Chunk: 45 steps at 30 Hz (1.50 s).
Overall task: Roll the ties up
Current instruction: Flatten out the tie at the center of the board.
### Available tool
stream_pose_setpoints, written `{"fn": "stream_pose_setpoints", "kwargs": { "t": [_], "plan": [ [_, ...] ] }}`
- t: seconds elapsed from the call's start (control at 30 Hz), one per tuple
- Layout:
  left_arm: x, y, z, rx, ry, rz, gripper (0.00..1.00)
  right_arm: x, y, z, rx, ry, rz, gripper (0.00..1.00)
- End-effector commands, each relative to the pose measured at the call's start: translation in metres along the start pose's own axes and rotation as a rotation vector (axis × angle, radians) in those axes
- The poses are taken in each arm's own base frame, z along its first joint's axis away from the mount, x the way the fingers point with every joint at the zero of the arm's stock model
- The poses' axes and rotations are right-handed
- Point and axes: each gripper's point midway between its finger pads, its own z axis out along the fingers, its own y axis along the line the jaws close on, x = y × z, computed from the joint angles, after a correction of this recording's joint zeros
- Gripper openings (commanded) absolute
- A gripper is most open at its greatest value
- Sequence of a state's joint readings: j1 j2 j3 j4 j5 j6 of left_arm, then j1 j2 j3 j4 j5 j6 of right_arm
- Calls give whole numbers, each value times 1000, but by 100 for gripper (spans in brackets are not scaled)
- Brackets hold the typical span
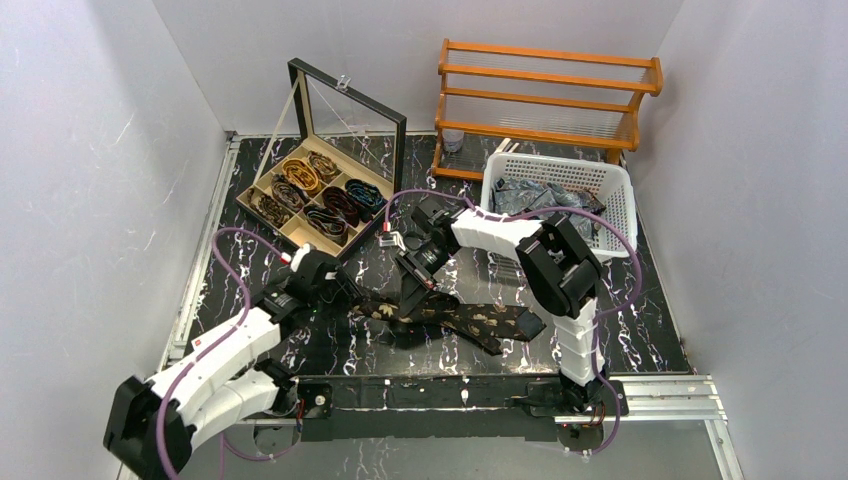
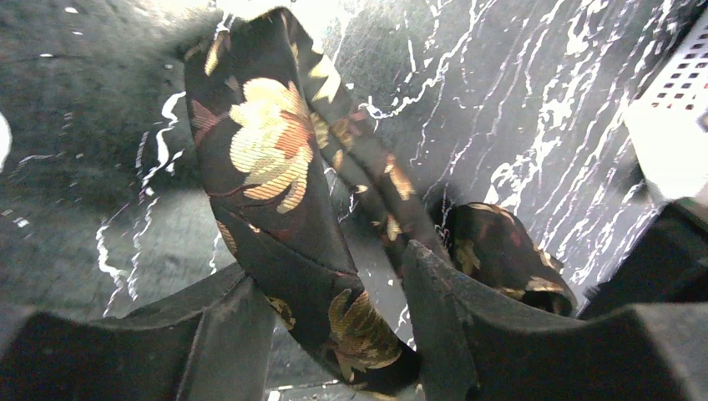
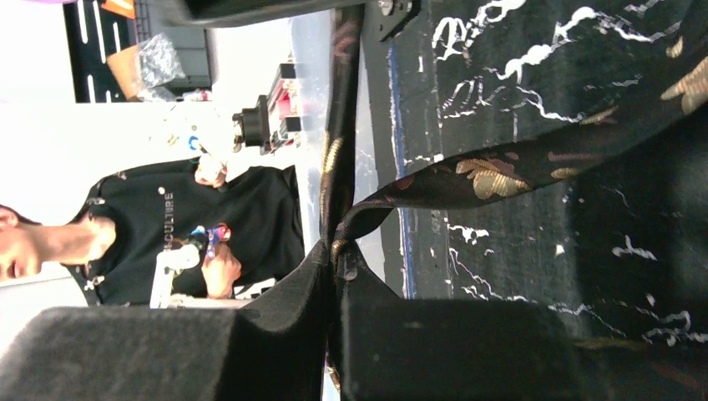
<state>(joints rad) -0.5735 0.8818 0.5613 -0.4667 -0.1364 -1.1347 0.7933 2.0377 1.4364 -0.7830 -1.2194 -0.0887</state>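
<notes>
A dark tie with gold floral spots [image 1: 480, 322] lies across the front middle of the black marbled table. My left gripper [image 1: 350, 292] is at its left end. In the left wrist view the tie [image 2: 267, 150] loops down between the fingers of that gripper [image 2: 330, 276], whose jaws stand apart with a gap on the right, so it is open. My right gripper [image 1: 412, 290] stands over the strip's middle. In the right wrist view this gripper [image 3: 338, 251] is shut on a raised fold of the tie [image 3: 493, 171].
An open compartment box [image 1: 262, 186] at the back left holds several rolled ties [image 1: 330, 200]. A white basket [image 1: 620, 200] at the back right holds limp grey-blue ties [image 1: 540, 195]. Behind it stands a wooden rack [image 1: 545, 95]. A person [image 3: 167, 225] is beyond the table's edge.
</notes>
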Motion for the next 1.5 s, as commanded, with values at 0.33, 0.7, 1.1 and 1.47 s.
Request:
{"fn": "stream_pose_setpoints", "kwargs": {
  "t": [0.33,0.7,1.1,1.47],
  "plan": [
    [-43,17,-63,-173,-136,110,92,-30,-87,-65,236,-185,330,42],
    [-38,31,-61,-170,-151,96,93,-61,-71,-118,728,-340,-48,70],
    [-39,54,-6,-223,-117,137,98,-82,-25,-51,910,-493,-847,75],
    [-38,55,30,-70,-28,109,92,-21,-42,-145,1260,-731,-309,92]
  ]
}}
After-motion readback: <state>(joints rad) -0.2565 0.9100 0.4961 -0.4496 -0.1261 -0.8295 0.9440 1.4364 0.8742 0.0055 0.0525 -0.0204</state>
